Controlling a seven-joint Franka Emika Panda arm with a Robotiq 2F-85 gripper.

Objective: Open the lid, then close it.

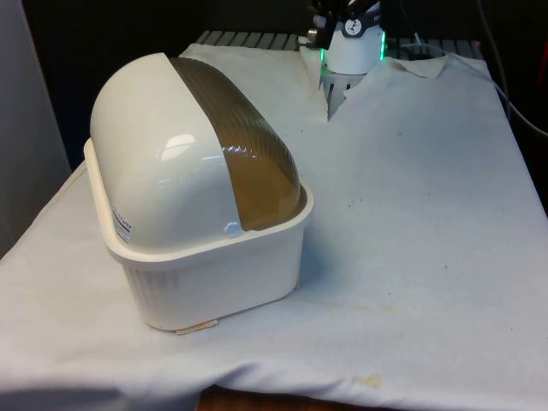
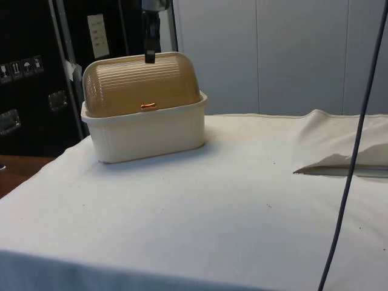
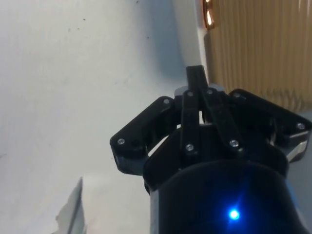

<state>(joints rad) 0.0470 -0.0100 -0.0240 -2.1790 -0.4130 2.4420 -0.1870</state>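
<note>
A cream bread box (image 1: 214, 274) (image 2: 151, 133) stands on the white cloth, at the front view's left. Its ribbed brown roll lid (image 1: 248, 145) (image 2: 142, 85) (image 3: 258, 44) is down over the front, with the small orange handle (image 2: 148, 106) (image 3: 209, 14) resting at the box's rim. My gripper (image 2: 149, 58) (image 3: 195, 73) hangs high up, on my side of the box, fingers pressed together with nothing between them. The tip does not touch the lid.
The cloth rises in a loose fold (image 2: 333, 154) at the side view's right, and a dark cable (image 2: 348, 182) hangs in front of it. A slit in the cloth (image 1: 330, 103) lies near the robot's base. Open cloth (image 1: 411, 214) stretches beside the box.
</note>
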